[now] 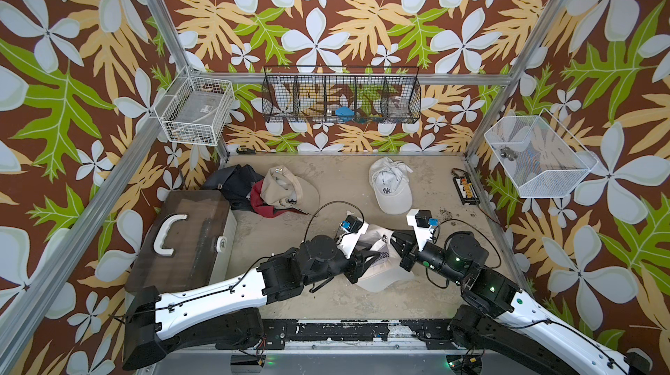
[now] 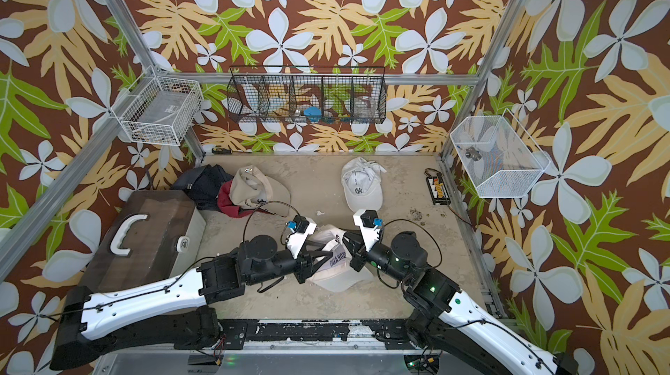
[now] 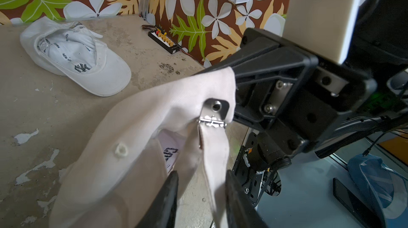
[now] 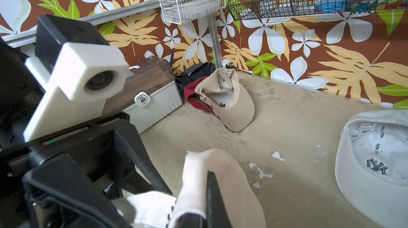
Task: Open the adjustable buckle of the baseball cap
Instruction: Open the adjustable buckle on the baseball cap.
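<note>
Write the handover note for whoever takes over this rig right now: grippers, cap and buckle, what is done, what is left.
Left gripper: open, one finger on each side of the cap's strap, not clamping it.
Right gripper: shut on the cream cap, pinching the fabric right beside the buckle and holding that end raised above the table.
Done: the cap is lifted and the buckle faces the left wrist camera. Its metal flap looks flipped up.
Left: check that the flap is fully open and the strap is loose. If not, probably grip the strap and pull.
</note>
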